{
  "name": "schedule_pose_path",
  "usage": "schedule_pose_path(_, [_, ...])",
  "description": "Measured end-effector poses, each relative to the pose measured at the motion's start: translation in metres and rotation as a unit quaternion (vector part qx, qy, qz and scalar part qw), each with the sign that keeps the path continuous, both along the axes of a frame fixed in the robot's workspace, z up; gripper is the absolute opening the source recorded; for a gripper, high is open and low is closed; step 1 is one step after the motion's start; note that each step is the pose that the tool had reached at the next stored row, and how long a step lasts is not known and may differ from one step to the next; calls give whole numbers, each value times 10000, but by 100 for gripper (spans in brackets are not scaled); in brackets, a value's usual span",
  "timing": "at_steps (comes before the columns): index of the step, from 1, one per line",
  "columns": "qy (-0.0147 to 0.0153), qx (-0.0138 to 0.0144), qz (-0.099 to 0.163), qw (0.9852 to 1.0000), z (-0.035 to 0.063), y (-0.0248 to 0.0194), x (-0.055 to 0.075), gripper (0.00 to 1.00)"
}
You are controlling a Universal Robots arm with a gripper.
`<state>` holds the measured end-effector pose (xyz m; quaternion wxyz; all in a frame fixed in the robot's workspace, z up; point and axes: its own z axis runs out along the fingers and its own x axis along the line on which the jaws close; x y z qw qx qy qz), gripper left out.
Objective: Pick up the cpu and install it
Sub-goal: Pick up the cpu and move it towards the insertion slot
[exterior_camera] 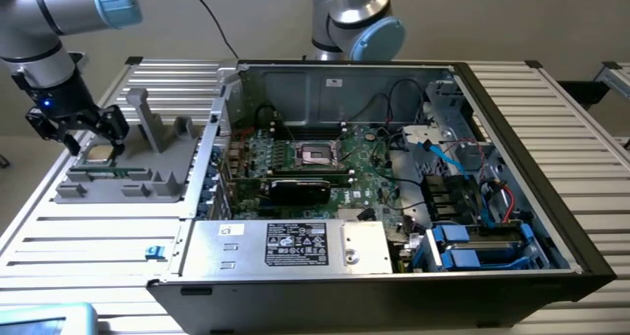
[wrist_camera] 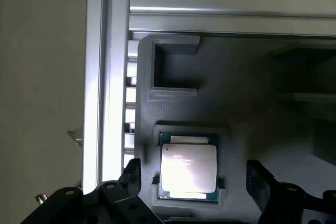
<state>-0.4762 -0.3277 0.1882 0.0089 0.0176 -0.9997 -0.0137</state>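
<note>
Cpu (wrist_camera: 188,167) sat in its recess in the grey holder (wrist_camera: 252,103) on the table (exterior_camera: 88,232). Gripper (wrist_camera: 195,177) hovered over it, fingers (wrist_camera: 132,174) spread to either side. Level, centred descent seemed wise before closing.

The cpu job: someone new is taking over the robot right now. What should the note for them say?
Gripper: open, low over the grey holder, one finger on each side of the cpu, not gripping it.
Cpu: lies flat in its pocket in the holder, beside the computer case, on the exterior view's left.
Done: gripper lined up over the cpu.
Left: cpu not lifted, not yet in the socket.
</note>
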Motion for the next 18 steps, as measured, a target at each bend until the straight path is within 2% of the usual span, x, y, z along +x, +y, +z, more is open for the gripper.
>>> schedule_pose_path(1, [1,0,0,10000,-4,0,0,87])
schedule_pose_path(2, [2,0,0,10000,-3,0,0,81])
schedule_pose_path(10, [4,1,-4,10000,-26,-1,-4,81])
schedule_pose_path(13, [25,25,-14,10000,-35,0,-5,81])
schedule_pose_path(18, [49,38,-13,10000,-38,-7,-4,81])
